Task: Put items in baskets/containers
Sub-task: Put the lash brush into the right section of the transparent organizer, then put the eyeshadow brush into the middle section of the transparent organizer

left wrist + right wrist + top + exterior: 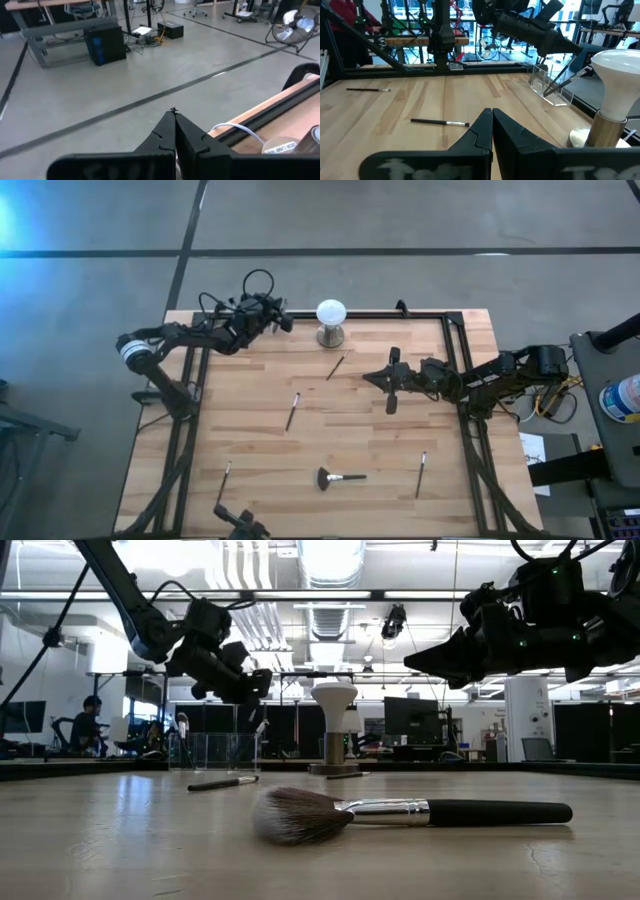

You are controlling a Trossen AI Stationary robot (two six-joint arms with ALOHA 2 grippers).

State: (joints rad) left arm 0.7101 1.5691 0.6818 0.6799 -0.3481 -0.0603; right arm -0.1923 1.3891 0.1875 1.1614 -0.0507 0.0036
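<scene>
Clear cups (547, 82) stand at the table's far edge beside the white globe (615, 70), with slim brushes (568, 79) leaning in them. My left gripper (575, 48) hovers just above the cups, shut; a slim brush hangs from its fingertips (173, 112). In the high view it hides the cups. My right gripper (368, 377) is shut and hangs over the table's middle right, holding nothing. Slim brushes lie flat on the wood (337, 365) (292, 410) (224, 480) (421, 473). The fan-headed brush (340, 477) lies near the front edge.
The white globe on its metal stand (331, 315) stands at the far edge, right of my left gripper. A black frame rail (440, 315) runs along the table's far and side edges. Bare wood lies between the scattered brushes.
</scene>
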